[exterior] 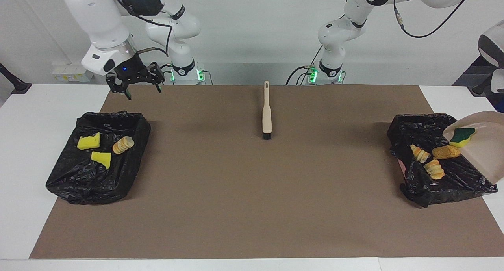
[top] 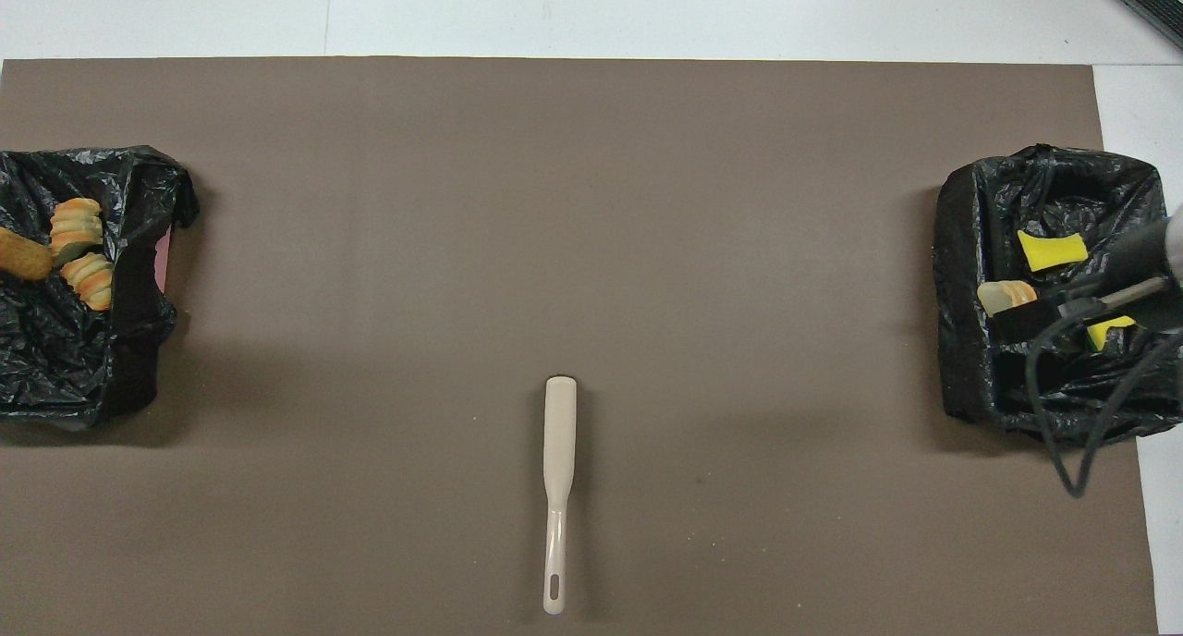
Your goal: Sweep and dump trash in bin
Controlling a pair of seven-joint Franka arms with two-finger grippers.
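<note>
The beige dustpan (exterior: 482, 153) hangs steeply tilted over the black-lined bin (exterior: 433, 186) at the left arm's end. Its handle and my left gripper are out of view. A green-and-yellow sponge (exterior: 462, 134) still lies on the pan. In that bin are two ribbed bread chunks (exterior: 419, 153) and a golden-brown roll (exterior: 445, 151). My right gripper (exterior: 138, 88) hangs open and empty in the air by the other bin (exterior: 90, 184), which holds two yellow sponge bits (exterior: 89, 141) and a bread chunk (exterior: 123, 145). The beige brush (exterior: 267, 115) lies on the mat.
A brown mat (exterior: 252, 208) covers most of the white table (exterior: 35, 117). The brush (top: 559, 470) lies mid-mat with its handle toward the robots. A small white box (exterior: 71, 72) sits by the wall at the right arm's end.
</note>
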